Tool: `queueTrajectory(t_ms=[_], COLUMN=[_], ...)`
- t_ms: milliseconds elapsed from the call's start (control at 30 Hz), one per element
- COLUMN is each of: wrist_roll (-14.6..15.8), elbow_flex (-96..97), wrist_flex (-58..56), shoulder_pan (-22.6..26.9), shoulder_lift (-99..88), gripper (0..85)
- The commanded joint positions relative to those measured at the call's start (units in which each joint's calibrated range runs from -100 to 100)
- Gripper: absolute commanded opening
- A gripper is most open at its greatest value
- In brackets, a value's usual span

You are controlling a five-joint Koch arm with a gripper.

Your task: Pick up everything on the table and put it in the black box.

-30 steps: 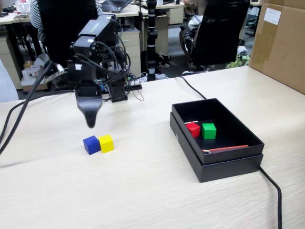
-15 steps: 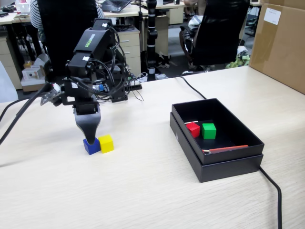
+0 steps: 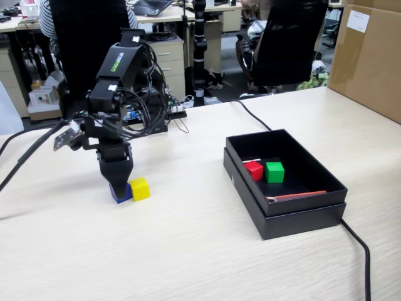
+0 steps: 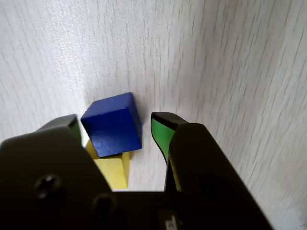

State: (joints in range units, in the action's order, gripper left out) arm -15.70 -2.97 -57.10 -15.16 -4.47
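Pincer (image 3: 118, 188): at the left of the fixed view, pointing down at the table, tips low over the blue cube. In the wrist view (image 4: 115, 125) its two jaws stand apart, one on each side of the blue cube, with a gap showing between the cube and the right jaw; whether the left jaw touches the cube cannot be told. The jaws are dark with green inner faces.
Arm (image 3: 119, 75): black, hung with loose black wires, green lettering on its upper link.
Blue cube (image 3: 123, 194): on the table under the pincer tips, mostly hidden by them in the fixed view. In the wrist view (image 4: 113, 124) it lies between the jaws, solid, matte, sharp-edged.
Yellow cube (image 3: 140, 188): just right of the blue cube in the fixed view, touching it or nearly so, outside the jaws. In the wrist view (image 4: 112, 170) it lies below the blue cube, partly covered by the pincer body.
Table (image 3: 188, 251): flat, pale beige wood grain, fine streaks along its length.
Black box (image 3: 294, 216): well to the right of the pincer, shallow, rectangular, matte black, open on top, with a thin red strip along its near inner edge.
Red cube (image 3: 254, 170): inside the box, near its far left corner.
Green cube (image 3: 274, 172): inside the box, just right of the red cube.
Black cable (image 3: 360, 248): thick, running past the near right of the box.
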Motion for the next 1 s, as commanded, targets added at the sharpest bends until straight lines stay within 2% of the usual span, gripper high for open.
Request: queueTrajectory(t_ms=[0, 133, 267, 367, 467, 667, 733, 800, 833, 967], wrist_roll=[0.0, 0.0, 0.0, 0.4, 2.2, 7.8, 10.5, 11.6, 13.3, 15.6], elbow_flex=[-5.7, -6.9, -8.0, -10.5, -12.4, -13.7, -14.4, -15.1, -15.9, -19.3], wrist_flex=[0.2, 0.2, 0.2, 0.1, 0.1, -0.1, -0.8, -1.5, -1.6, -1.6], shoulder_pan=[-0.2, -0.4, -0.7, 0.0, 2.8, 11.6, 15.9, 17.8, 21.0, 25.4], shoulder_lift=[-0.4, 0.0, -1.0, -9.1, -14.9, -22.1, -25.1, -25.9, -26.7, -23.1], gripper=[19.9, 7.8, 6.9, 7.0, 7.3, 7.3, 7.3, 7.3, 7.4, 7.4])
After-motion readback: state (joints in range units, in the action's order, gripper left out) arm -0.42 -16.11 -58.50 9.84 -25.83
